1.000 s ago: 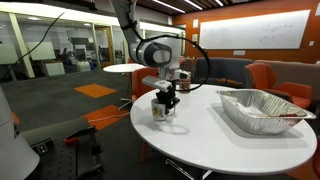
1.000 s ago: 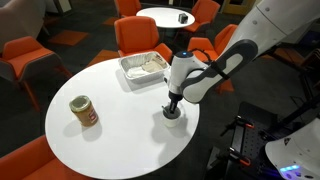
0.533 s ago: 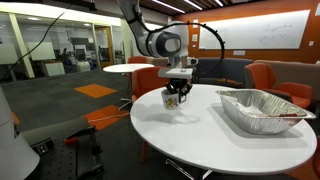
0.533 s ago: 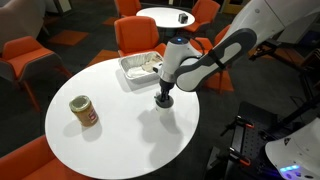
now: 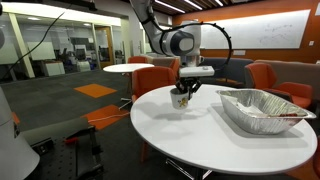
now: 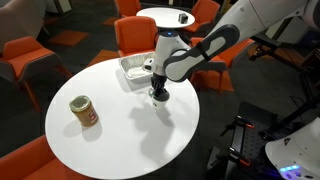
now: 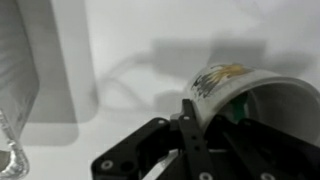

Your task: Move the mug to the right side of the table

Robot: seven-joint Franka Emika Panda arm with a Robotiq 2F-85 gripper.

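Note:
The white mug (image 5: 181,99) with a faint print hangs in the air above the large round white table (image 5: 200,145). My gripper (image 5: 183,92) is shut on the mug's rim from above. In the other exterior view the mug (image 6: 158,96) hangs under the gripper (image 6: 158,90) over the table (image 6: 100,135), close to the foil tray. In the wrist view the mug (image 7: 255,88) fills the lower right. The gripper (image 7: 215,108) clamps its wall, with one finger (image 7: 190,125) outside and the other inside.
A large foil tray (image 5: 262,108) lies on the table; it also shows in the other exterior view (image 6: 140,66) and the wrist view (image 7: 12,70). A brown jar (image 6: 84,111) stands apart. Orange chairs (image 6: 135,35) and a smaller round table (image 6: 165,15) stand around.
The gripper has lifted the mug off the table and carried it across the tabletop toward the foil tray. The jar and tray have not moved.

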